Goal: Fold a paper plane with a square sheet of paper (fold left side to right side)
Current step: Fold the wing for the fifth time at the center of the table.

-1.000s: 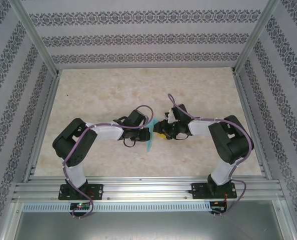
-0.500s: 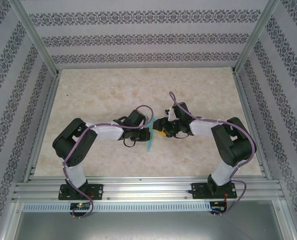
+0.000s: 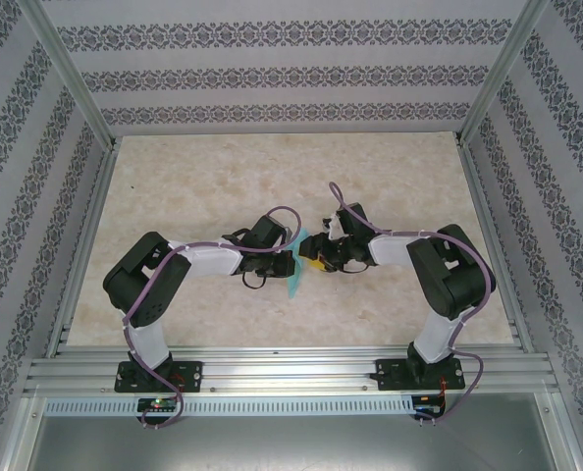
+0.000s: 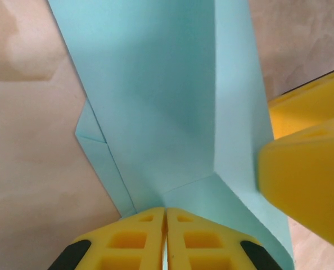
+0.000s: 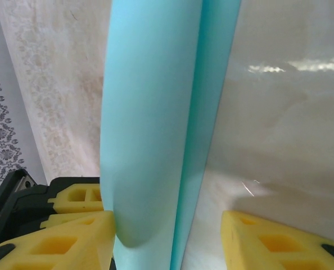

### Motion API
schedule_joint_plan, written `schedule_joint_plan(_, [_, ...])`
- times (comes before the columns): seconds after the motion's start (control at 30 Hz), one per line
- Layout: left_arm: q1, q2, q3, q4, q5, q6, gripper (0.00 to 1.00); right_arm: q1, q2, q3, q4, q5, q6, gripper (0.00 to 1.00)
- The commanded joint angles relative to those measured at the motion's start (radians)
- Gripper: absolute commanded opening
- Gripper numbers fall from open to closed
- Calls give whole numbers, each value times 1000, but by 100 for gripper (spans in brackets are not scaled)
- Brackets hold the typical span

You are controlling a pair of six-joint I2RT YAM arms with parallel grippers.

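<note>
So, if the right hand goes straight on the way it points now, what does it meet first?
Probably the folded paper, which stands between the right hand's open fingers; behind it sits the left hand, though depth is unclear.

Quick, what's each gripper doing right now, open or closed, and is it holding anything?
Left gripper: shut on the folded turquoise paper.
Right gripper: open, jaws apart on either side of the same paper.

Overhead, the paper plane is too small at centre frame to read its folds; both wrist views crop it at the top edge.
</note>
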Motion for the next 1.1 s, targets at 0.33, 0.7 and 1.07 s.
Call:
schedule_joint_plan(0.33, [50,-107,-46,32,48,-69,18,13,36,20,34,1,7,53])
schedule_joint_plan(0.7, [163,-141,-144,289,225,-268,37,12,41,15,40,-2,7,53])
schedule_joint_plan(1.07, [205,14,-148,606,352,-516,32,12,38,10,40,1,7,53])
